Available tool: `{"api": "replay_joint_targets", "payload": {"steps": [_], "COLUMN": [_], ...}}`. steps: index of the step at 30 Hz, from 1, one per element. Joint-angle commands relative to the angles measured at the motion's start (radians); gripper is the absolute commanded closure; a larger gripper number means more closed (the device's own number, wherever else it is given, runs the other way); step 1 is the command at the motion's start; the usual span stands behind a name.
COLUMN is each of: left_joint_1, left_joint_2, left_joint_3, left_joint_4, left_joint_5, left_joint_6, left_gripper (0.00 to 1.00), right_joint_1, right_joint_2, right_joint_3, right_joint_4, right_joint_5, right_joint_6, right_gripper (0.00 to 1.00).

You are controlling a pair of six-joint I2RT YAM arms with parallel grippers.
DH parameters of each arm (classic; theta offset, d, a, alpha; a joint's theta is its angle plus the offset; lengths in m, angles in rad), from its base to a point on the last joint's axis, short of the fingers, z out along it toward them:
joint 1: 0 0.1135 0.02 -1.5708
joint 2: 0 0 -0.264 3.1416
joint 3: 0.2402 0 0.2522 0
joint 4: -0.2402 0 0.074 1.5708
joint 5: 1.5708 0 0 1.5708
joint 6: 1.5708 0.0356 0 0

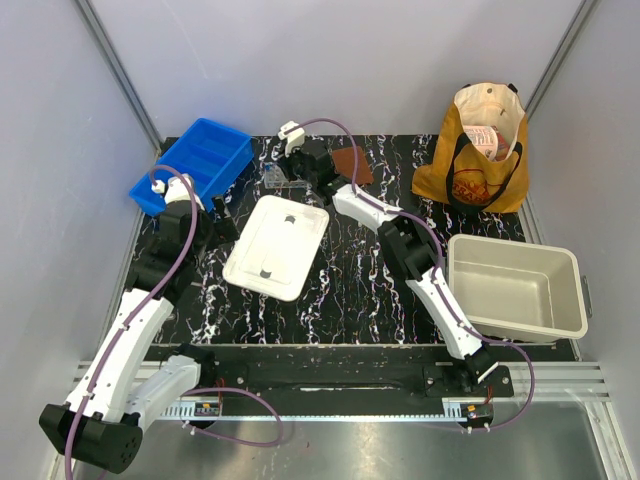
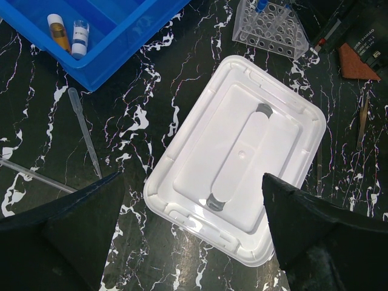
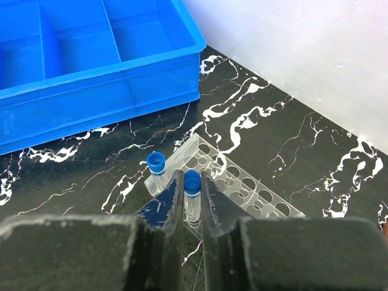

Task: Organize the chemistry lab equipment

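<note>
My right gripper [image 3: 191, 176] is shut on a blue-capped tube [image 3: 192, 194] and holds it upright at the near end of the small clear tube rack [image 3: 242, 188]. A second blue-capped tube [image 3: 156, 167] stands in the rack just to its left. In the top view this gripper [image 1: 285, 165] is at the back of the table by the rack [image 1: 275, 175]. My left gripper [image 2: 191, 200] is open and empty beside the left edge of a white lid [image 2: 242, 151]. An amber vial [image 2: 59, 31] and a white-capped clear vial [image 2: 79, 39] lie in the blue bin [image 2: 115, 36].
A plastic pipette [image 2: 85, 130] and a clear rod [image 2: 36, 176] lie left of the lid. Thin tools [image 2: 362, 118] lie to its right by a brown square [image 2: 357, 63]. A tan tote bag [image 1: 480, 145] and a beige tub [image 1: 515, 285] stand at the right.
</note>
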Motion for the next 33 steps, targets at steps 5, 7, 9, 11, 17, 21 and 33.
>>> {"api": "replay_joint_targets", "payload": {"steps": [5, 7, 9, 11, 17, 21, 33], "left_joint_1": [-0.001, -0.001, -0.001, -0.001, -0.001, -0.001, -0.001], "left_joint_2": [-0.005, -0.004, -0.007, -0.005, -0.008, -0.008, -0.01], "left_joint_3": [0.0, 0.0, 0.0, 0.0, 0.0, 0.0, 0.0], "left_joint_4": [0.037, 0.037, 0.037, 0.037, 0.037, 0.037, 0.035], "left_joint_5": [0.001, 0.003, 0.001, 0.003, 0.003, 0.006, -0.003], "left_joint_6": [-0.009, -0.009, -0.009, -0.009, -0.01, -0.01, -0.01], "left_gripper": [0.01, 0.01, 0.01, 0.01, 0.01, 0.01, 0.01], "right_joint_1": [0.012, 0.011, 0.009, 0.009, 0.011, 0.011, 0.012], "right_joint_2": [0.005, 0.006, 0.006, 0.009, 0.019, 0.022, 0.031], "right_joint_3": [0.026, 0.019, 0.012, 0.009, 0.003, -0.001, 0.005], "right_joint_4": [0.018, 0.019, 0.022, 0.022, 0.021, 0.027, 0.025], "right_joint_5": [0.007, 0.01, 0.012, 0.015, 0.027, 0.032, 0.04], "right_joint_6": [-0.011, -0.014, -0.014, -0.013, -0.01, -0.008, -0.004], "right_gripper": [0.82, 0.81, 0.81, 0.81, 0.8, 0.8, 0.7]}}
